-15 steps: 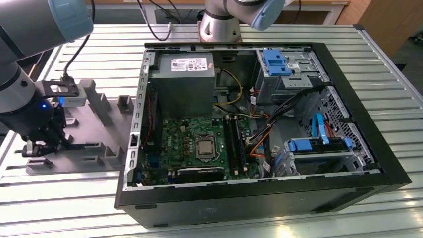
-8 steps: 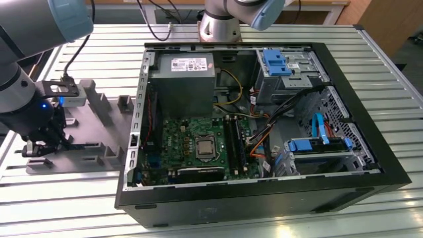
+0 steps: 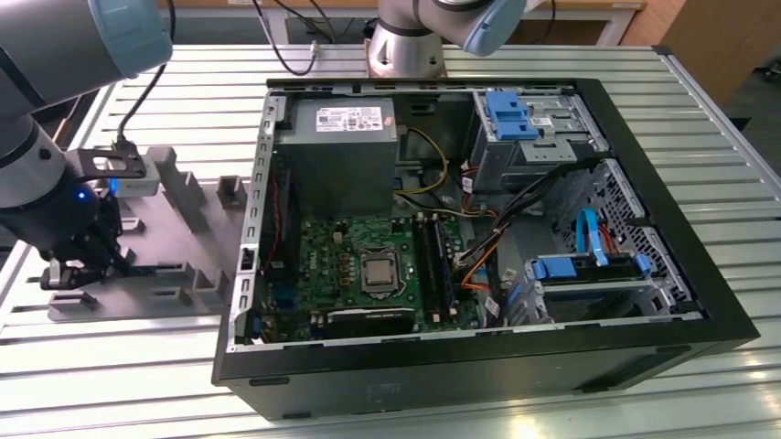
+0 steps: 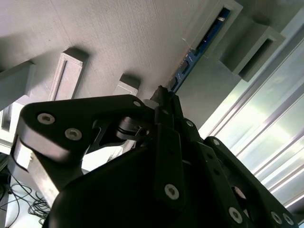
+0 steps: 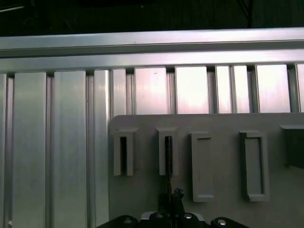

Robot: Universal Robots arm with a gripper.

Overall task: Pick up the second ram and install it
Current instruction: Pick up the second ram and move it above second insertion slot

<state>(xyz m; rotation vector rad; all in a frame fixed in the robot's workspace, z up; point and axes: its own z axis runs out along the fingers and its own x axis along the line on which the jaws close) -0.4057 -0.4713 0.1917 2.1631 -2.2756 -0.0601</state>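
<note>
second ram (image 4: pixel 190 59) | in gray holder (image 4: pixel 118 38) slot | jaws clamped on it

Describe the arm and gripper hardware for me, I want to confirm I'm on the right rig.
The arm is built of round grey tubes with pale blue caps at the joints. Its wrist section is black, with a small blue light glowing on it and a black cable running to it. The gripper is matt black, made of flat linkage plates pinned with silver screw heads.
</note>
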